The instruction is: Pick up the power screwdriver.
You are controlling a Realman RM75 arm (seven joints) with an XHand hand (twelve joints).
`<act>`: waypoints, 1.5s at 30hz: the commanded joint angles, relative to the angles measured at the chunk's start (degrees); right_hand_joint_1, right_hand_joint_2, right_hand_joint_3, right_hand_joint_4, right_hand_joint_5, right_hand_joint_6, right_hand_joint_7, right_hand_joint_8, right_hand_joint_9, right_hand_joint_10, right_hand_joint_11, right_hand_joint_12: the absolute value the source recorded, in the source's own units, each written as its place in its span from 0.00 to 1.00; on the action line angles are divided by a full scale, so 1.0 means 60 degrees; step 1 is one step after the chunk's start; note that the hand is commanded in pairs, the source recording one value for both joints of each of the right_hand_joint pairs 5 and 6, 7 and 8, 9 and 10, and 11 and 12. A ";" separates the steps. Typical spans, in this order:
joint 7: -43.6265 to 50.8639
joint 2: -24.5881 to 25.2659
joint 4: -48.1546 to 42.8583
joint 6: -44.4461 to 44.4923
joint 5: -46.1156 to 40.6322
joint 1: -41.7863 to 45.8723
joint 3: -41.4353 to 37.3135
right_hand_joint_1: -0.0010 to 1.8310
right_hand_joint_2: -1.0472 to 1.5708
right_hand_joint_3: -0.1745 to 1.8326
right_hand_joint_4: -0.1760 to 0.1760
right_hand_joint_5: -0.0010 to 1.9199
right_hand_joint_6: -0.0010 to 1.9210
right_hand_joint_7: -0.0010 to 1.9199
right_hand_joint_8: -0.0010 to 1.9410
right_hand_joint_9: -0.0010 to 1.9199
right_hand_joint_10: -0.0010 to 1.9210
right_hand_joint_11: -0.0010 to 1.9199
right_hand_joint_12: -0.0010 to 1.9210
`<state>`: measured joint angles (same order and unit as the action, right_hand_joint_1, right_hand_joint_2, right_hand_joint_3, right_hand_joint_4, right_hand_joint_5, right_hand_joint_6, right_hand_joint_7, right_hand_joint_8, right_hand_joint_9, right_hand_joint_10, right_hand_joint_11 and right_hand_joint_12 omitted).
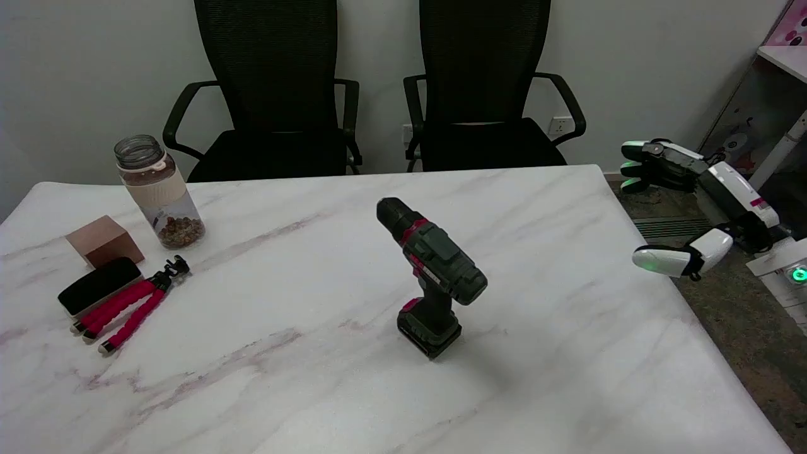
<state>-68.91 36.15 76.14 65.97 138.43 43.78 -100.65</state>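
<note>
One blocky dark-green power screwdriver (433, 275) upright on glossy marble table (567, 378) – right hand (687, 208) spread, empty, well apart

My right hand (684, 208) is white shell over black inner parts, w/ glossy rounded white fingertip caps. Fingertips glow green at the ends. Small pink/red mark on the white back plate. Thin black cable runs along the hand's top. Behind the hand, at the wrist, a round green LED on white housing.
</note>
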 commanded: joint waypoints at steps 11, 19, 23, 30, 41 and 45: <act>-0.0615 -0.0674 -0.1379 0.1000 -0.0144 -0.0275 0.1256 0.50 0.35 0.55 0.00 0.21 0.21 0.21 0.21 0.27 0.27 0.37 0.37; -0.0615 -0.0912 -0.1453 0.1203 -0.0470 -0.1033 0.2663 0.50 0.34 0.54 0.00 0.22 0.22 0.22 0.21 0.28 0.28 0.38 0.38; -0.0615 -0.0842 -0.1496 0.1207 -0.0470 -0.1255 0.2866 0.50 0.34 0.55 0.03 0.22 0.22 0.22 0.21 0.29 0.29 0.39 0.39; -0.0770 -0.0812 -0.1486 0.1622 -0.0470 -0.1279 0.3306 0.50 0.34 0.53 0.06 0.22 0.22 0.22 0.22 0.29 0.29 0.39 0.39; -0.0254 -0.0205 -0.0545 0.2496 -0.1810 -0.0635 0.4526 0.48 0.38 0.40 0.00 0.20 0.20 0.20 0.20 0.27 0.27 0.37 0.37; 0.0529 0.0298 0.0066 0.2551 -0.2149 -0.0531 0.4778 0.50 0.39 0.39 0.00 0.14 0.14 0.14 0.14 0.21 0.21 0.30 0.30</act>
<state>-72.66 32.41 69.18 76.52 132.90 38.36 -80.47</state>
